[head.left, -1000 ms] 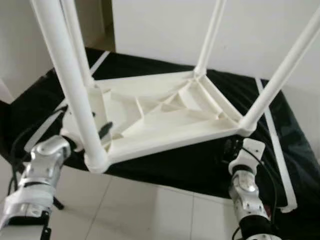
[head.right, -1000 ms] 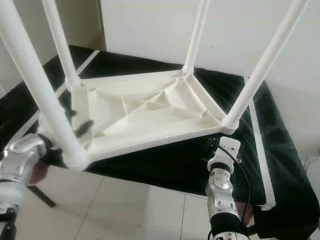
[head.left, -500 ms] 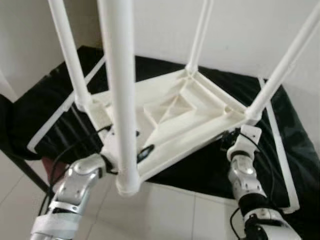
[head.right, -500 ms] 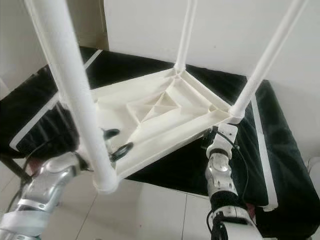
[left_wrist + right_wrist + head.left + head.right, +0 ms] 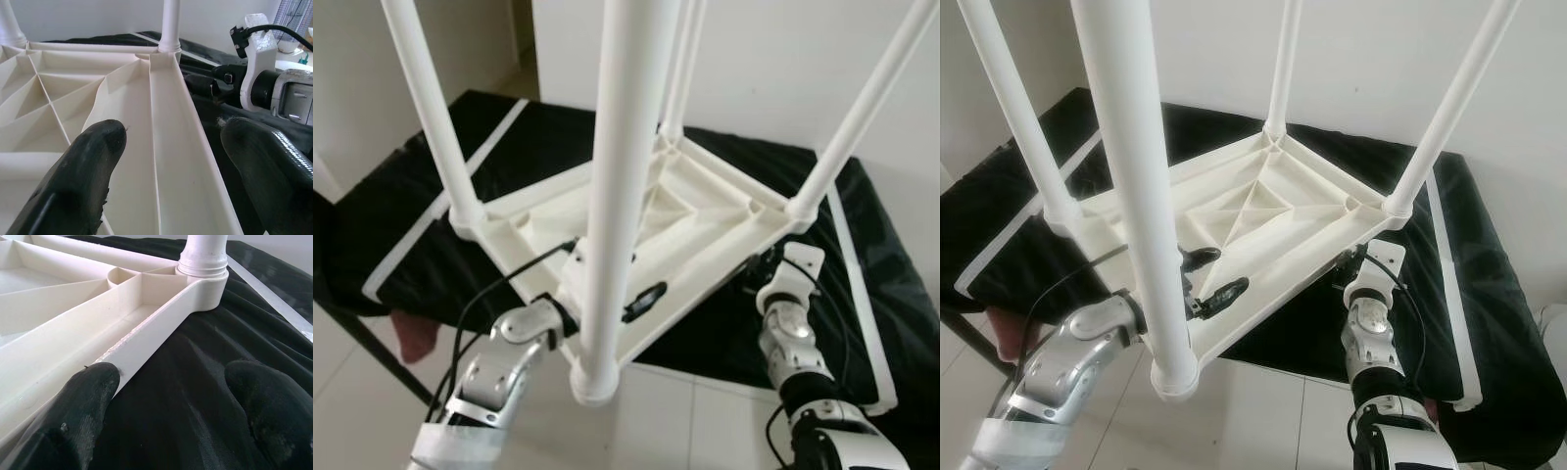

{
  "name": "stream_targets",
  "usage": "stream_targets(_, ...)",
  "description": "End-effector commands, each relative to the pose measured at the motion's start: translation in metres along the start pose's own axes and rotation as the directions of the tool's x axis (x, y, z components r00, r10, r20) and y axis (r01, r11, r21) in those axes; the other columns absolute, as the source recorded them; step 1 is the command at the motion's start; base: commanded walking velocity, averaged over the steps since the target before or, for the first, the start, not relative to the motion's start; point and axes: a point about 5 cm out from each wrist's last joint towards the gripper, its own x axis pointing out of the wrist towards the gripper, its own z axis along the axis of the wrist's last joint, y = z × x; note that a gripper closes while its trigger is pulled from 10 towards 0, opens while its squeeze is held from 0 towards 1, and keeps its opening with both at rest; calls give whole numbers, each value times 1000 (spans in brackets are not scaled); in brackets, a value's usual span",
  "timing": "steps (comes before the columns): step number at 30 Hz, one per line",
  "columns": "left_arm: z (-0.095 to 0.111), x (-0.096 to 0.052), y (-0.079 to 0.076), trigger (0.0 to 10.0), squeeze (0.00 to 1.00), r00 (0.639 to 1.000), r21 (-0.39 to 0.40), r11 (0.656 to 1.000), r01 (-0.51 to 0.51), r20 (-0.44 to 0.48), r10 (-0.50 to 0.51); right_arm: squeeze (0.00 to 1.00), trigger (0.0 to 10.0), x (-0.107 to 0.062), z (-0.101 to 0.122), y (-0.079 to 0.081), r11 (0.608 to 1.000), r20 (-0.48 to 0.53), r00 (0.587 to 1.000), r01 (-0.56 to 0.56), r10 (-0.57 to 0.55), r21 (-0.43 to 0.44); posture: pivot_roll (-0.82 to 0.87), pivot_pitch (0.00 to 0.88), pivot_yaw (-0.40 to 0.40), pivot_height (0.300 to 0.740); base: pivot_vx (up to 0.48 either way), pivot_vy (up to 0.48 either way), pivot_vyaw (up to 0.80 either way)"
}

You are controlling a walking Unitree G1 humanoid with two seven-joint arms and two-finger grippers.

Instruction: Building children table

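A black-draped worktop (image 5: 1489, 294) stands against a white wall (image 5: 1381, 59), pale tiled floor (image 5: 1263, 421) below. The white children's table (image 5: 1263, 211) lies upside down on it, legs up. My left claw (image 5: 1209, 279) straddles its near rim, fingers apart. My right claw (image 5: 166, 396) is spread open beside the corner. Since earlier, the table has turned, its near leg (image 5: 1136, 196) now central.

Two black fingers (image 5: 83, 416) spread apart — one touching the white table frame (image 5: 146, 328) over black cloth (image 5: 195, 396).
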Motion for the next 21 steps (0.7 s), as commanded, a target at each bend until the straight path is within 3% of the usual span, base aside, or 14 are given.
stream_targets(1, -1, 4, -7, 10000, 0, 999, -1, 1000, 31, -12, -31, 0, 10000, -1, -5, 2, 999, -20, 999, -29, 29, -20, 96, 27, -37, 740, 0, 0, 0)
stream_targets(6, 5, 19, -29, 10000, 0, 996, -46, 995, 90, 14, -89, 0, 10000, -1, -11, 23, 977, -79, 977, -205, 200, -61, 84, 25, -23, 740, 0, 0, 0)
stream_targets(13, 10, 29, -44, 10000, 0, 992, -67, 990, 126, 40, -123, 0, 10000, 1, -5, 31, 954, -58, 959, -281, 276, -107, 83, 17, -18, 740, 0, 0, 0)
stream_targets(18, 11, 31, -47, 10000, 0, 990, -67, 989, 134, 42, -131, 0, 10000, 4, 0, 29, 950, -36, 960, -279, 277, -137, 86, 14, -22, 740, 0, 0, 0)
stream_targets(21, 7, 28, -38, 10000, 0, 994, -45, 993, 108, 16, -108, 0, 10000, 7, 3, 15, 971, -16, 979, -201, 201, -128, 92, 7, -33, 740, 0, 0, 0)
